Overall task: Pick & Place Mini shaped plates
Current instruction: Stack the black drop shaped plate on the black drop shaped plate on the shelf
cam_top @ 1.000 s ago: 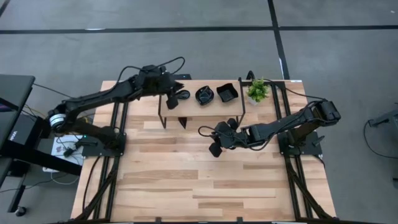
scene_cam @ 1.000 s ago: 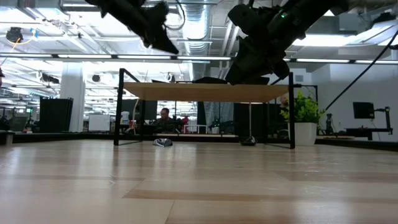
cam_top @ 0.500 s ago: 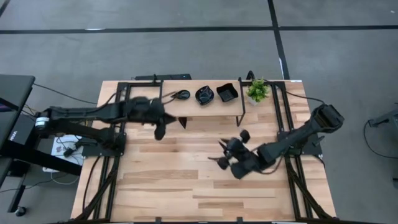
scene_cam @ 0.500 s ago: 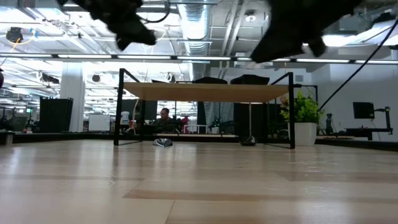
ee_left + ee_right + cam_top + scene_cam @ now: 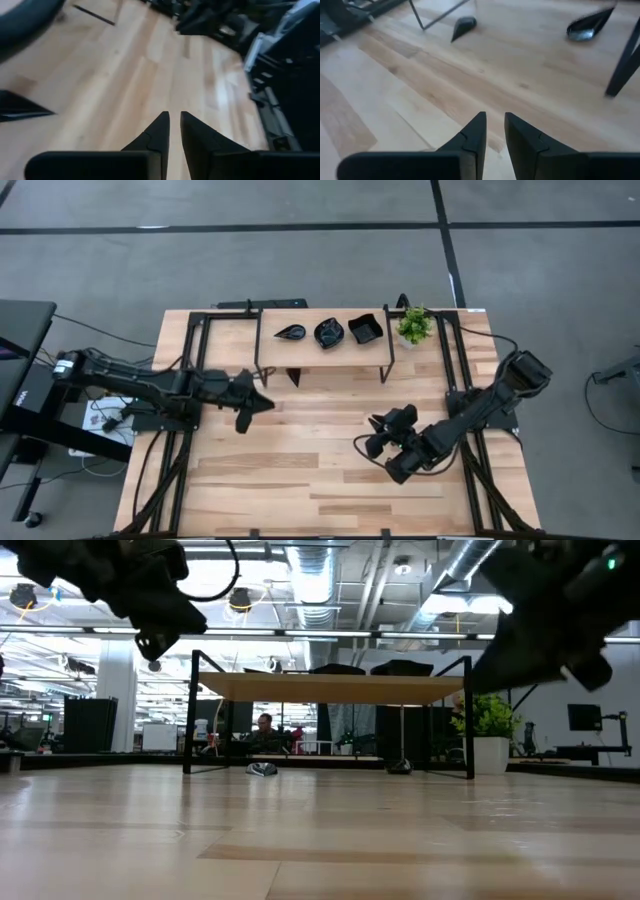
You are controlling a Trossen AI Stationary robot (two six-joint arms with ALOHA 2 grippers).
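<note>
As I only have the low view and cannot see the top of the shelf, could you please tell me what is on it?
Observer: Three mini plates stand in a row on the shelf: a teardrop plate, a scalloped round plate and a square plate.
Operator: Thank you. Does the left claw hold a plate?
Observer: No. In its wrist view, the left claw holds nothing.
Operator: And the right one?
Observer: The right claw is empty too, above the bare table.
</note>
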